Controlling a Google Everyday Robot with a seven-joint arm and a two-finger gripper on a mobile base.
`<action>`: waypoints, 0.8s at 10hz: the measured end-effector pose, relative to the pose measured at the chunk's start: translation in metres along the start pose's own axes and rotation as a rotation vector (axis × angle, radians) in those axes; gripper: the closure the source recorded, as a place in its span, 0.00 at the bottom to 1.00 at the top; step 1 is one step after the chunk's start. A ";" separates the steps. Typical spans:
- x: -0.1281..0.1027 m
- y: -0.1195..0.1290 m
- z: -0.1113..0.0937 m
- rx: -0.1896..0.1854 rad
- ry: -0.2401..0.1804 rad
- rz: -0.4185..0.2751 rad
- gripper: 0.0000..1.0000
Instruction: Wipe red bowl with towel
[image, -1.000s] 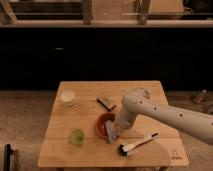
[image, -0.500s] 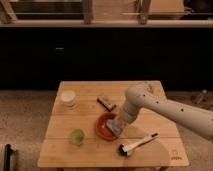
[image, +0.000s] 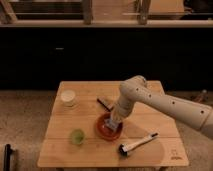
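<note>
A red bowl (image: 104, 129) sits near the middle of the wooden table (image: 60, 150). My white arm reaches in from the right and bends down over it. My gripper (image: 115, 120) is above the bowl's right half. A bluish-grey towel (image: 114, 124) hangs under the gripper and rests in the bowl. The towel and the gripper hide part of the bowl's back rim.
A white cup (image: 68, 96) stands at the back left. A small green cup (image: 77, 136) is left of the bowl. A dark flat object (image: 104, 103) lies behind the bowl. A brush with a white handle (image: 137, 143) lies at the front right.
The gripper with the towel has moved from the bowl's right edge further left over the bowl. The elbow has risen slightly.
</note>
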 end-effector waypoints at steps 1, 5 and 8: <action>-0.008 -0.011 0.002 -0.002 -0.004 -0.030 1.00; -0.032 -0.023 0.008 -0.004 -0.032 -0.115 1.00; -0.043 -0.011 0.018 -0.010 -0.062 -0.132 1.00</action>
